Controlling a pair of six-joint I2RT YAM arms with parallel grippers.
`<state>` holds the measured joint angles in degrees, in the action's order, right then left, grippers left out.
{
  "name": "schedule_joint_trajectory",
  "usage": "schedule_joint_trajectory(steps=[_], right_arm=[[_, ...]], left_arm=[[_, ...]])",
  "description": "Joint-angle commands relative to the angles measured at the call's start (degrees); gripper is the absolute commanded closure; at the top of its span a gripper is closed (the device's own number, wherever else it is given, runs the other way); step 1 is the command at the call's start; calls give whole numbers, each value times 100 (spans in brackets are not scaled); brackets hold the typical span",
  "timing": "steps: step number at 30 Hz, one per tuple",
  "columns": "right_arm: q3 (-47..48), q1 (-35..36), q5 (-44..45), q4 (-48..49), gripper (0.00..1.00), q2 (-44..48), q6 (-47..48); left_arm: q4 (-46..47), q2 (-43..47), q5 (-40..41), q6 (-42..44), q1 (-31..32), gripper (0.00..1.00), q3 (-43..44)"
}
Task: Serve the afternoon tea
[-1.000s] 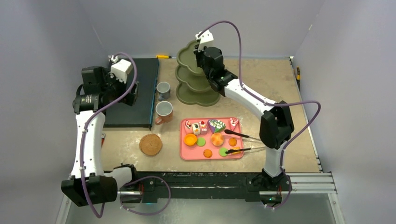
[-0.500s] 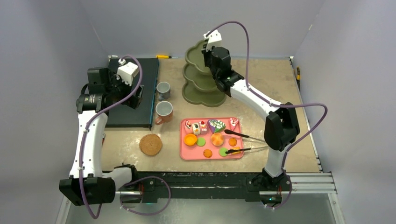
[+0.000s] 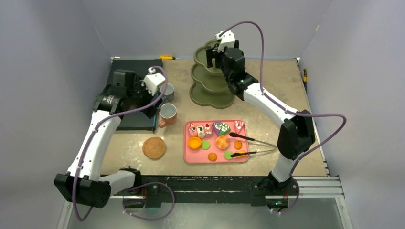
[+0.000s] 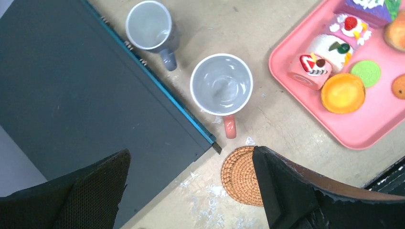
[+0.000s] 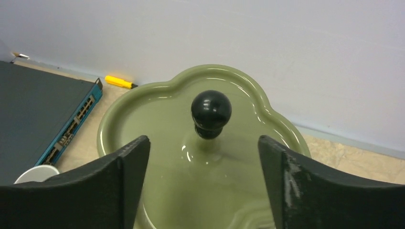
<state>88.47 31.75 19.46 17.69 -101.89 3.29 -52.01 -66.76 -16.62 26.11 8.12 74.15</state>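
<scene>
Left tool [image 4: 191,155] hangs over the orange mug [image 4: 221,84], jaws wide apart and empty; that mug stands on the table [image 4: 267,28] near the grey mug [image 4: 148,25] and the coaster [image 4: 241,176]; right tool [image 5: 203,143] hovers over the stand [image 5: 157,100], jaws apart on either side of its knob [image 5: 211,110], gripping nothing; the sweets [image 4: 342,92] lie on the tray [image 4: 363,129]. Sweet pickup seems in hand; next calls for moving on to the tray and lowering over a sweet, then closing.
</scene>
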Motion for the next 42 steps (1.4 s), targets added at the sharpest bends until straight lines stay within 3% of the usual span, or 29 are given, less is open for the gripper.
schedule_joint_trajectory(steps=[1, 6, 14, 18, 21, 25, 30, 36, 42], right_arm=[[-138, -1, -93, -531, 10, 766, -275], [-855, -1, -1, -1661, 8, 1585, -1121], [-2783, -11, 87, -3330, 13, 3187, -2671], [-3278, -17, 394, -4533, 15, 3738, -3824], [-3429, -36, 421, -5334, 15, 3963, -4751], [-3618, -94, 639, -6165, 14, 4046, -5991], [-4062, -681, -94, -5926, 12, 3896, -6512], [-3883, -932, -484, -6191, 23, 3166, -6932], [-4570, -948, -546, -5882, 28, 3614, -7618]], left_arm=[[-41, -86, 509, 334, 657, 1, -35], [-148, -246, 920, 610, 1490, 1, -148], [124, -272, 1721, 1081, 3043, 1, -771], [184, -688, 2129, 1135, 3716, 1, -225], [140, -1054, 2055, 800, 3779, 4, 144], [411, -897, 2004, 667, 3827, 5, -159], [450, -733, 2083, 568, 3848, 5, -270], [363, -598, 2060, 559, 3848, 5, -368], [543, -477, 2054, 706, 3899, 5, -689]])
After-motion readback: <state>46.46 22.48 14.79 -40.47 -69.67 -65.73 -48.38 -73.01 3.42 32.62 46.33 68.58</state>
